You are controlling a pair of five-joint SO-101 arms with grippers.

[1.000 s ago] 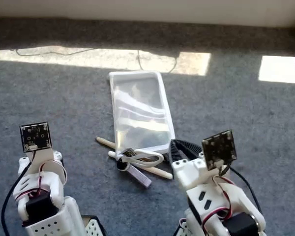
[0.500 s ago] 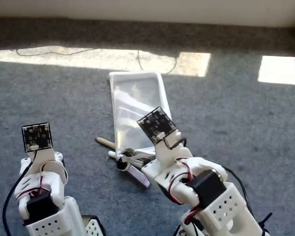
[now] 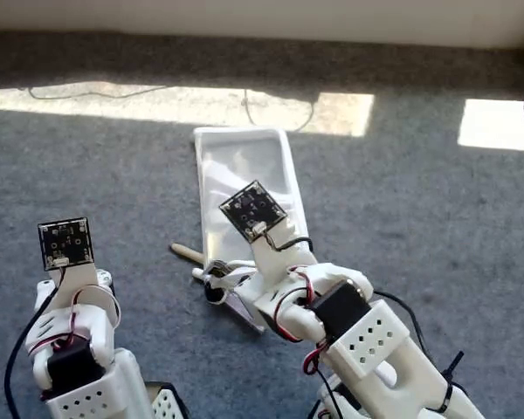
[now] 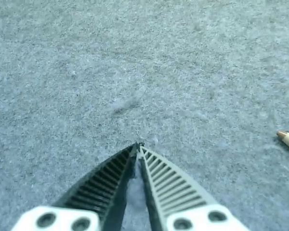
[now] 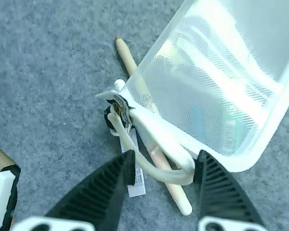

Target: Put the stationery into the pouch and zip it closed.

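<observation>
Early stage: the pouch (image 3: 244,166) lies mid-carpet, a pencil (image 5: 126,57) not yet inside. The right pincer (image 5: 164,159) gapes empty over the pouch's strap (image 5: 154,132). The left pincer (image 4: 138,147) is closed, empty.

The hand (image 5: 166,159), fingers apart, hangs over the white cord loop (image 5: 149,127) of the clear pouch (image 5: 221,96), a pencil (image 5: 126,54) partly beneath it on grey carpet (image 5: 48,72).
</observation>
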